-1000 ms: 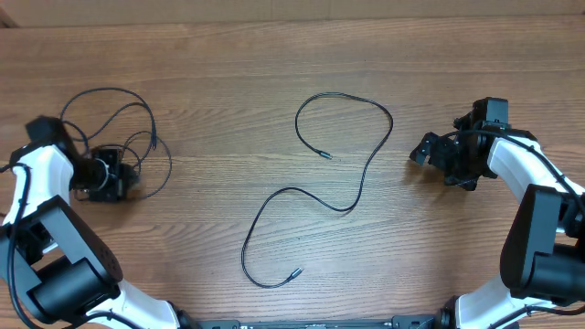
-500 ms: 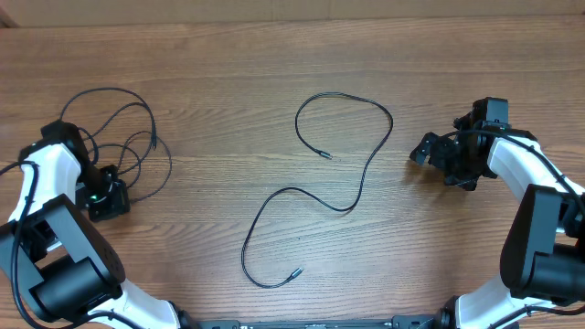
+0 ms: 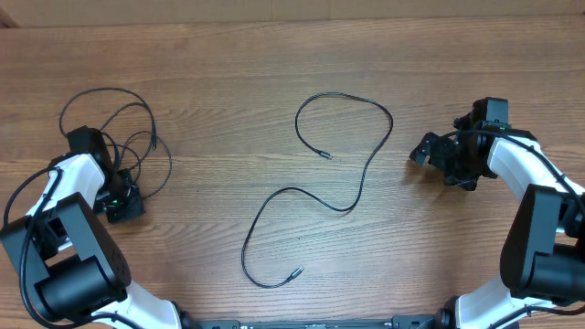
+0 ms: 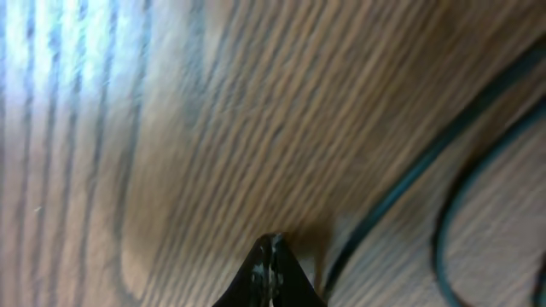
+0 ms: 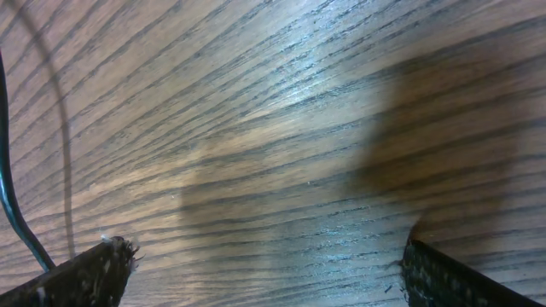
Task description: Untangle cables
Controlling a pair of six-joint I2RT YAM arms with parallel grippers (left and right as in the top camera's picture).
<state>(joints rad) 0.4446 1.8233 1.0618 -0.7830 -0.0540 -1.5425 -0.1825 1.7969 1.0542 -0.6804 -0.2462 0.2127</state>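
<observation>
A loose tangle of thin black cables lies at the table's left. One long single cable snakes across the middle, with a silver-tipped plug at one end and another plug at the near end. My left gripper sits just in front of the tangle's near edge. In the left wrist view the left gripper is shut with nothing seen between its tips, and two cable strands run just to its right. My right gripper stands open at the far right, empty, right of the long cable.
The wooden table has bare surface between the tangle and the middle cable. In the right wrist view, my right gripper spans bare wood, and a cable strand passes at the left edge.
My left arm has swung, carrying its shut gripper from inside the tangle's near part toward the front edge. The cables have kept their shape. The right arm has not moved.
</observation>
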